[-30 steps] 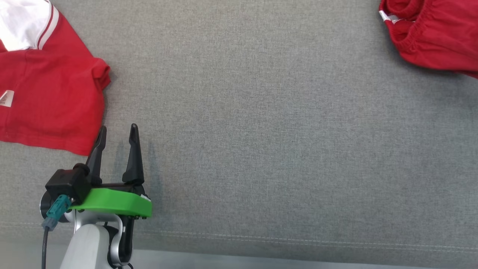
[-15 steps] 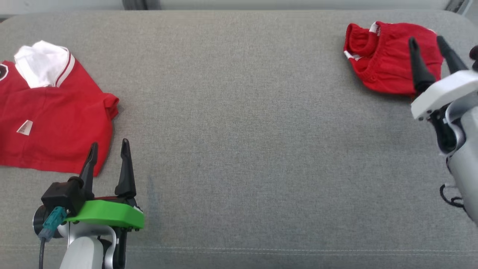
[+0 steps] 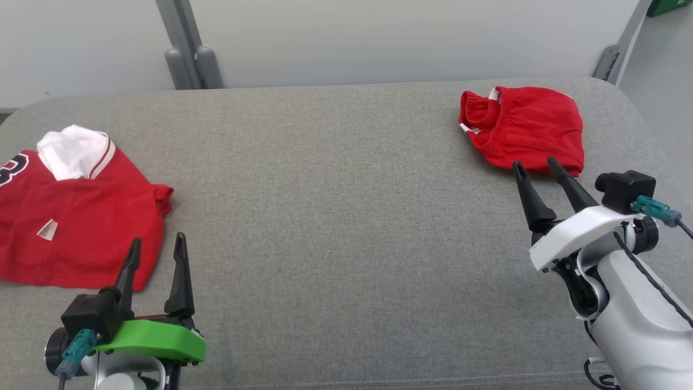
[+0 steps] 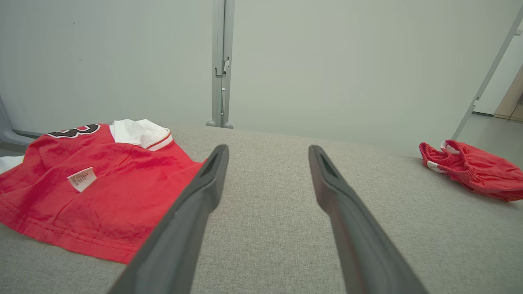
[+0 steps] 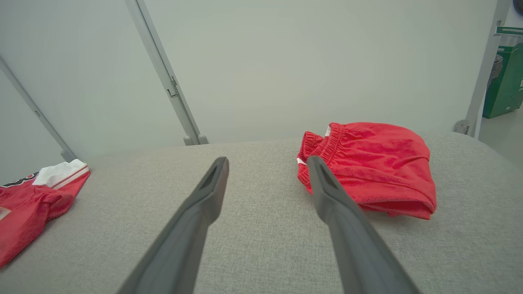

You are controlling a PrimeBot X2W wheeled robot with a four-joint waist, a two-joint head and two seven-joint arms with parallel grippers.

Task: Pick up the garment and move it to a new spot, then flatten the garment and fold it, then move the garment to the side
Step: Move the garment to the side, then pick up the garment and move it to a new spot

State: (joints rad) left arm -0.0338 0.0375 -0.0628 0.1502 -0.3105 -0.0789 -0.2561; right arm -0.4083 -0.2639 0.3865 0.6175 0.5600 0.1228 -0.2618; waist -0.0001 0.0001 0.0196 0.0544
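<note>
Jaws gape on forward-pointing left gripper and right gripper.

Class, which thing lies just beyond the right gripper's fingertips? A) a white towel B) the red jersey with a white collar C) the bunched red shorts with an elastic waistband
C: the bunched red shorts with an elastic waistband lie directly ahead of the open right gripper, while the red jersey with a white collar sits by the left gripper.
</note>
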